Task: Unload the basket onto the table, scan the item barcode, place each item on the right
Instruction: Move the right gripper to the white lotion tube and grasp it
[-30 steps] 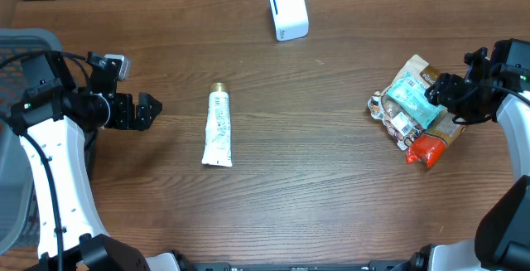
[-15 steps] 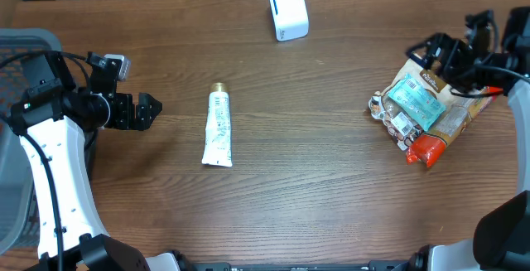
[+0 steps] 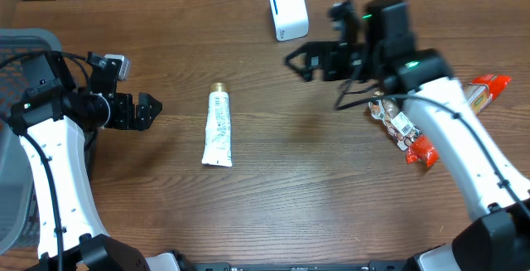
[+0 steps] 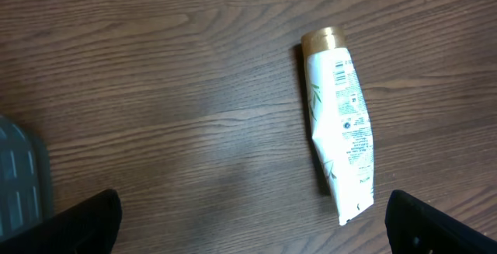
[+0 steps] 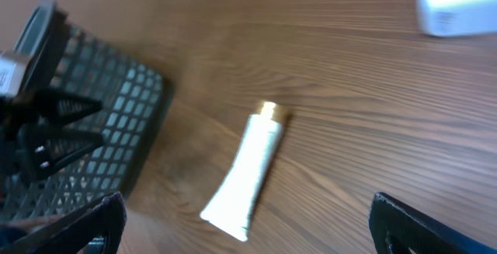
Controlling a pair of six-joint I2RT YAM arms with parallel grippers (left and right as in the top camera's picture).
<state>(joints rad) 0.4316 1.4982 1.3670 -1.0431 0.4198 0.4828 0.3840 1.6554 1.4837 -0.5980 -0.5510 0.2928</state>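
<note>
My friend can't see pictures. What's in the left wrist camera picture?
A white tube with a gold cap lies flat on a brown wooden table. The left gripper shows black fingertips wide apart in the bottom corners, holding nothing; a grey basket corner shows at left.

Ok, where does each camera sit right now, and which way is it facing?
Overhead: above the table, looking straight down; left gripper, right gripper, tube, white scanner.
Left wrist: looks down on the tube; own fingers at bottom corners.
Right wrist: angled toward the tube and basket; own fingers low.
Shared: all three see the tube.
</note>
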